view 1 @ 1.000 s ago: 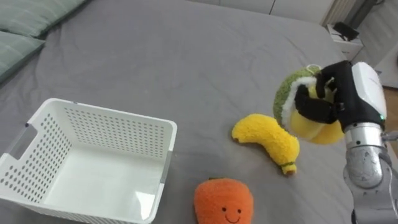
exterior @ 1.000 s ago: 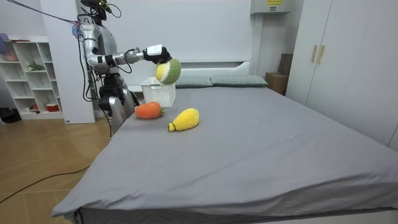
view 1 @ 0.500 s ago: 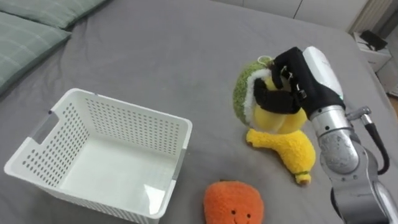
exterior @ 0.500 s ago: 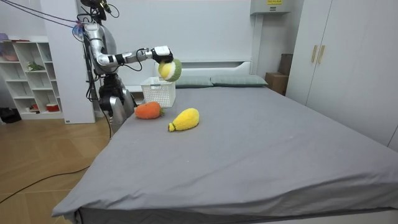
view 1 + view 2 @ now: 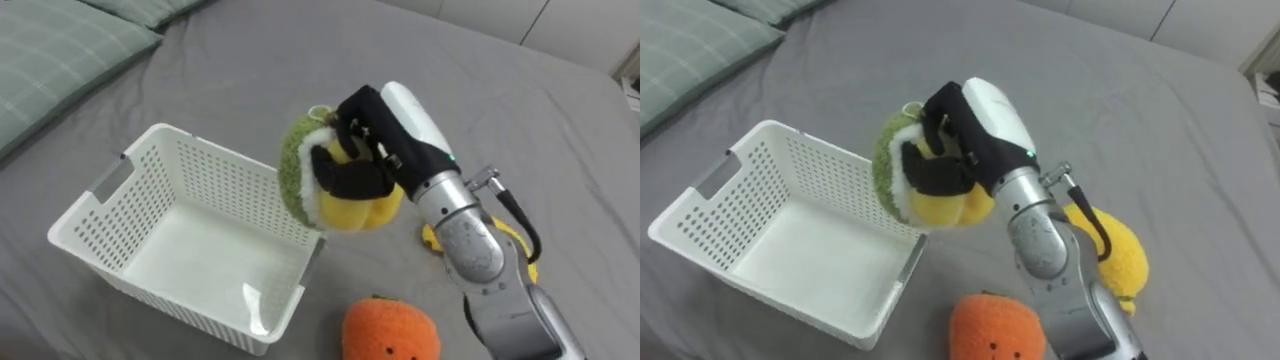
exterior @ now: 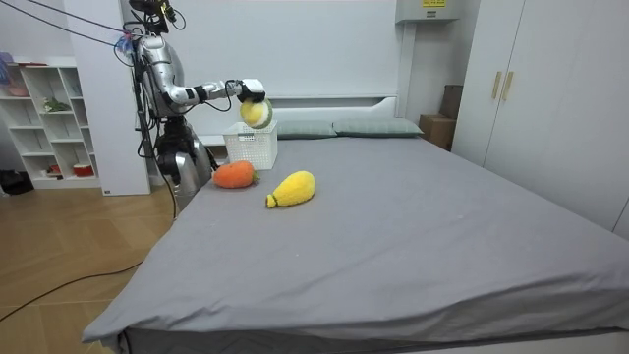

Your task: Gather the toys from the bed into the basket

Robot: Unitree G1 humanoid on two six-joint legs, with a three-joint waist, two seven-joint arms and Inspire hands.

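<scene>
Grey bedding (image 5: 500,90) spreads under everything, with green pillows (image 5: 60,50) at the upper left. At frame centre the right hand (image 5: 365,150) is clenched round a green-and-yellow plush toy (image 5: 300,180), held in the air above the right-hand edge of the white perforated basket (image 5: 225,185). An orange plush fruit (image 5: 390,330) lies at the bottom edge. A yellow plush banana (image 5: 1120,250) lies lower right, partly behind the forearm.

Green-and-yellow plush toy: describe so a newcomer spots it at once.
On the grey bed, find the white perforated plastic basket; the round plush toy is above its right edge, clutched in the black right hand. Unlike the orange plush and yellow banana-shaped plush lying on the bed, it is aloft and two-toned, green over yellow.
</scene>
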